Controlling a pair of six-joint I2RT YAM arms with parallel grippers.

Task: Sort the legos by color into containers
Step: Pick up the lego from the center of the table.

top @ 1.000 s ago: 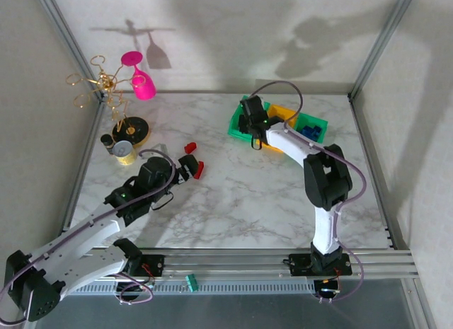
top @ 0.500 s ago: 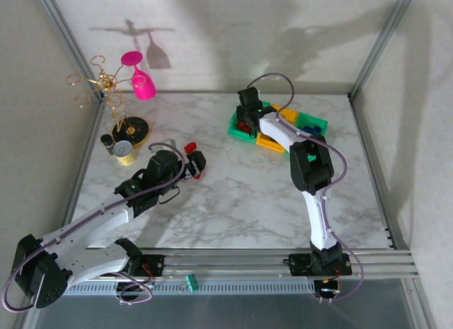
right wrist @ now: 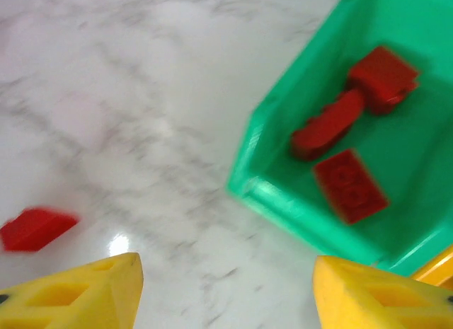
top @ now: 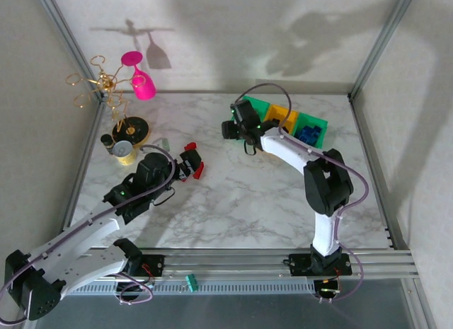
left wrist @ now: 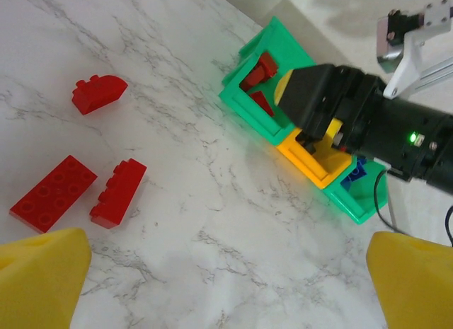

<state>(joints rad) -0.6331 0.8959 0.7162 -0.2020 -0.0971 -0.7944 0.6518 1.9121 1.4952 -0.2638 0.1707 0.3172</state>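
The containers are three joined bins at the back right: a green bin [top: 257,105] [left wrist: 275,42] [right wrist: 333,117], a yellow one [top: 284,117] [left wrist: 309,161] and a second green one [top: 313,124] [left wrist: 362,206]. Three red legos [right wrist: 350,184] lie in the first green bin, and blue legos [top: 306,134] lie in the far one. Three red legos [left wrist: 98,92] [left wrist: 52,194] [left wrist: 118,192] rest on the table by my left gripper [top: 192,165] [left wrist: 226,286], which is open and holds nothing. My right gripper [top: 233,131] [right wrist: 226,293] hovers open beside the first green bin's left corner. A red lego [right wrist: 37,228] shows on the marble to its left.
A gold wire stand with a pink glass [top: 141,81] and a small round tin [top: 124,152] occupy the back left corner. Metal frame posts and walls close in the marble table [top: 248,201]. Bare marble lies between the two arms.
My right gripper has opened and shifted left, from over the first green bin to the table beside it. My left gripper has stayed near the red legos.
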